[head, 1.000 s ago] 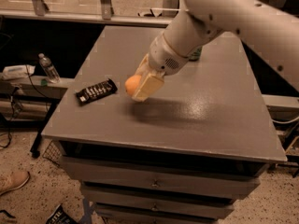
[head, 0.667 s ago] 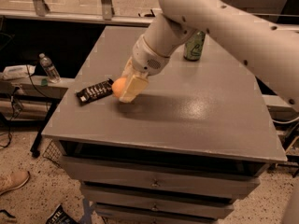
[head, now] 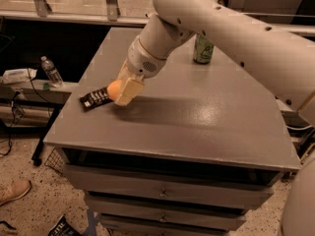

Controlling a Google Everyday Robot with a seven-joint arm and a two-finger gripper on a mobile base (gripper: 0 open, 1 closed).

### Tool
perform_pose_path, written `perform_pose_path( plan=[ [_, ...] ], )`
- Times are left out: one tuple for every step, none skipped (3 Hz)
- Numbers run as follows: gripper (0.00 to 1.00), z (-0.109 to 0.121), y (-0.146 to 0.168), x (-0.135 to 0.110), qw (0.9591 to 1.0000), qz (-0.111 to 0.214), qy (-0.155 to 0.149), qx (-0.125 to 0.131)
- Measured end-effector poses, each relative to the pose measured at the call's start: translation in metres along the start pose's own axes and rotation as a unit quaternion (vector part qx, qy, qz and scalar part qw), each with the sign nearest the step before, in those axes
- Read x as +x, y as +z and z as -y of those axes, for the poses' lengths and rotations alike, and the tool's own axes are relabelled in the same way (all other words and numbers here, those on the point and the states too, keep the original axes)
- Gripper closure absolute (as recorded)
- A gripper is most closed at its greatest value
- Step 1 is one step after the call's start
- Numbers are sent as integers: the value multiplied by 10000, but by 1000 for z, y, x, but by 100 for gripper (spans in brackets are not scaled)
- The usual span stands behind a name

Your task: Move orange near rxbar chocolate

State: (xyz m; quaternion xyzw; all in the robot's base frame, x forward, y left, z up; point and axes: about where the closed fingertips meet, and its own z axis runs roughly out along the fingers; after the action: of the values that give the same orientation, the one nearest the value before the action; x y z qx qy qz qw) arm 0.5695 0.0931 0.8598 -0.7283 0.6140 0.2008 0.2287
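The orange is a small round orange fruit held between the cream fingers of my gripper, low over the left part of the grey table. The gripper is shut on it. The rxbar chocolate is a flat black wrapper lying on the table near its left edge, right beside the orange on its left. The orange's right side is hidden by a finger. I cannot tell if the orange touches the tabletop.
A green drink can stands at the table's back, behind my arm. A water bottle stands on a low shelf left of the table. Drawers are below the tabletop. A shoe is on the floor at left.
My gripper has carried the orange leftward and down toward the black bar. The green can, partly hidden by the arm earlier, is now in full view.
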Motion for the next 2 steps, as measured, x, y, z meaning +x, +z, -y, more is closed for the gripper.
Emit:
perform_pose_path(
  plan=[
    [100,3,6,-2,10000,43,20,77],
    [100,3,11,2,9999,57,64,124]
  ],
)
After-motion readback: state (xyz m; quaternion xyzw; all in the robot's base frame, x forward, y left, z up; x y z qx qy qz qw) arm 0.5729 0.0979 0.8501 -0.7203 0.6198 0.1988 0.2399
